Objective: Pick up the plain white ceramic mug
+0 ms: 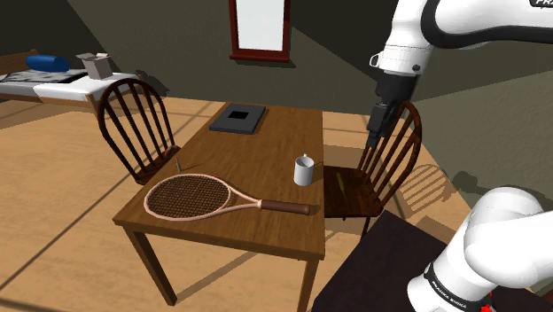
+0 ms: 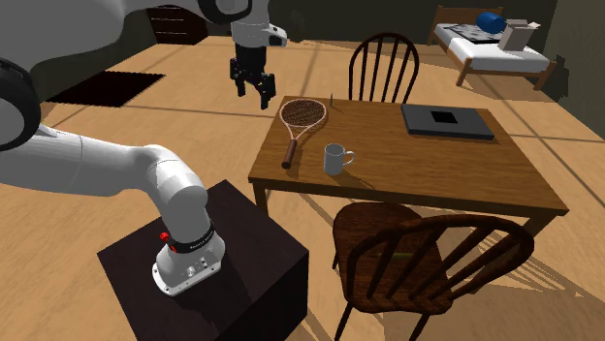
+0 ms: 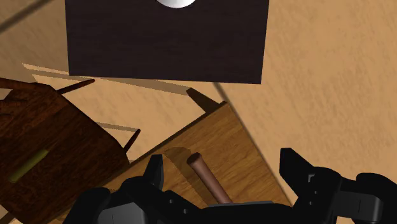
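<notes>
The gripper (image 2: pixel 250 94) hangs spread open and empty, arm reaching high, pointing down over the table (image 2: pixel 436 170) corner. The plain whitish mug (image 1: pixel 304 170) stands upright.

A black band (image 1: pixel 450 288) ringing the foot of the white robot arm (image 1: pixel 496 235), at five o'clock in the shoulder view, carries white lettering that appears to read FRANKA EMIKA. Dark letters (image 1: pixel 542 3) on the arm's upper link, at one o'clock, are cut off by the edge and cannot be read.

racket (image 1: pixel 190 196) on tbl (image 1: pixel 266 155) | dark slab (image 1: pixel 238 118) far end | 2 chairs (image 1: pixel 359 195)
</notes>
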`<state>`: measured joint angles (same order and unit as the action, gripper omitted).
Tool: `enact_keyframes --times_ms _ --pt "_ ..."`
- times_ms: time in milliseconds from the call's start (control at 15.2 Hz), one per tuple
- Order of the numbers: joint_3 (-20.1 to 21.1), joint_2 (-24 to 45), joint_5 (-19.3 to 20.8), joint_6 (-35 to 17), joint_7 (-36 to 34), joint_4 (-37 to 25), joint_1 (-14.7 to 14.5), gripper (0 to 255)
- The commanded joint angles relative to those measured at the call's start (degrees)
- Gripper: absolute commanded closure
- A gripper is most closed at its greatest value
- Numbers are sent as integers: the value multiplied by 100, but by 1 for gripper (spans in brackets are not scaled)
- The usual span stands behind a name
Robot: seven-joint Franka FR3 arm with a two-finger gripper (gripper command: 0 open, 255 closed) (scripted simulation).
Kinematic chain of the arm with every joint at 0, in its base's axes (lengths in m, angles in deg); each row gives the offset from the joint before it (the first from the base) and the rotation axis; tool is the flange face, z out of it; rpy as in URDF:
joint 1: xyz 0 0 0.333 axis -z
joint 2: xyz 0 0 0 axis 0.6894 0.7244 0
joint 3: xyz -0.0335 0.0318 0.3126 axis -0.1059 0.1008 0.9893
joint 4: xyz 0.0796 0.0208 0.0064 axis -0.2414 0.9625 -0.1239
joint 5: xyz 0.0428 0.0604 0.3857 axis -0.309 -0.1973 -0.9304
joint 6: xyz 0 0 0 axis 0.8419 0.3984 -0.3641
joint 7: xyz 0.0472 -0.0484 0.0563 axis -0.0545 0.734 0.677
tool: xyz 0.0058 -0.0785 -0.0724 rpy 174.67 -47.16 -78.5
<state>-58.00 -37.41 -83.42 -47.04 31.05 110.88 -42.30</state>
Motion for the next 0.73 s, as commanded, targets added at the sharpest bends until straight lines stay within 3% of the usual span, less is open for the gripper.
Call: enact_keyframes --times_ms 0,660 --pt "0 0 0 0 0 0 0 0" --pt "139 1486 166 -2091 -51 387 135 0"
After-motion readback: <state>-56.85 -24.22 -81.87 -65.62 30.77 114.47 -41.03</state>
